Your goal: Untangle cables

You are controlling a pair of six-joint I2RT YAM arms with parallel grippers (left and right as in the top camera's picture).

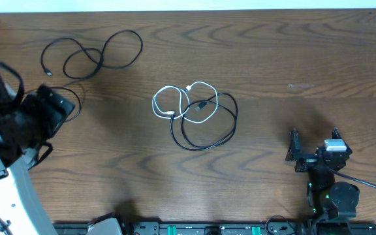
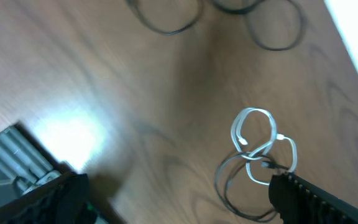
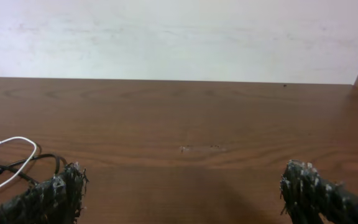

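Note:
One black cable (image 1: 93, 55) lies by itself in loose loops at the far left of the table. It shows blurred at the top of the left wrist view (image 2: 166, 22). The white cable (image 1: 175, 101) lies coiled at the centre, crossing over the second black cable (image 1: 207, 127). Both show in the left wrist view, white (image 2: 253, 134) and black (image 2: 229, 186). My left gripper (image 1: 62, 106) hovers at the left, open and empty (image 2: 179, 199). My right gripper (image 1: 314, 140) is open and empty (image 3: 182, 193) at the near right. The white cable (image 3: 17, 155) lies to its left.
The wooden table (image 1: 292, 59) has a pale wall along its far edge (image 3: 179, 37). Black arm bases and their thicker cords sit along the near edge (image 1: 335, 199). A small pale scuff marks the wood at the right (image 1: 300, 85).

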